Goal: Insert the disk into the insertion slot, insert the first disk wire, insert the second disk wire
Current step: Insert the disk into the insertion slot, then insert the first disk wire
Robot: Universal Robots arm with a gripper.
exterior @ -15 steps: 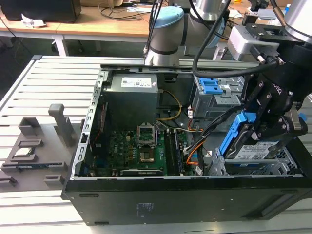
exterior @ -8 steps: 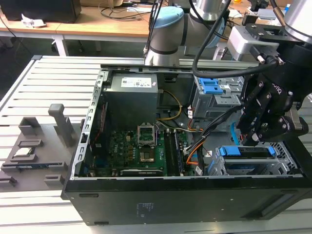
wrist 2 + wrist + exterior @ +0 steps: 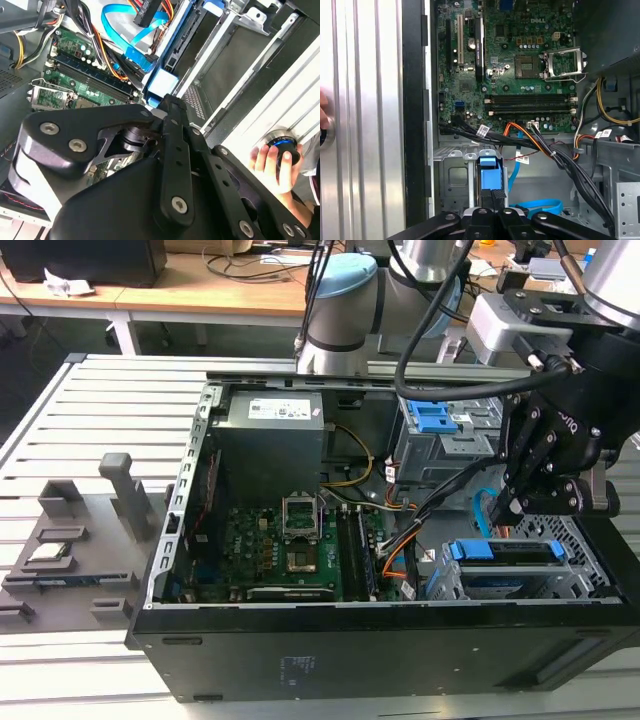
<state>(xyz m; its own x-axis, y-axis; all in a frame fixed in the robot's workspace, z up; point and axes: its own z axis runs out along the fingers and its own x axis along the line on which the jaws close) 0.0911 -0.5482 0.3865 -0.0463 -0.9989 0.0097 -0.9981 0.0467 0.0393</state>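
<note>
Blue-framed disk [image 3: 505,551] sits in the silver perforated insertion slot [image 3: 583,558].

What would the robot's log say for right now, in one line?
disk: in insertion slot | gripper: jaws shut, tips at the disk's blue carrier | light blue cable: looped beside the slot

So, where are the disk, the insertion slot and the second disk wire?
the disk [image 3: 505,551], exterior view, blue carrier edge.
the insertion slot [image 3: 583,538], exterior view, perforated side wall.
the second disk wire [image 3: 542,204], first wrist view, flat loop.
</note>
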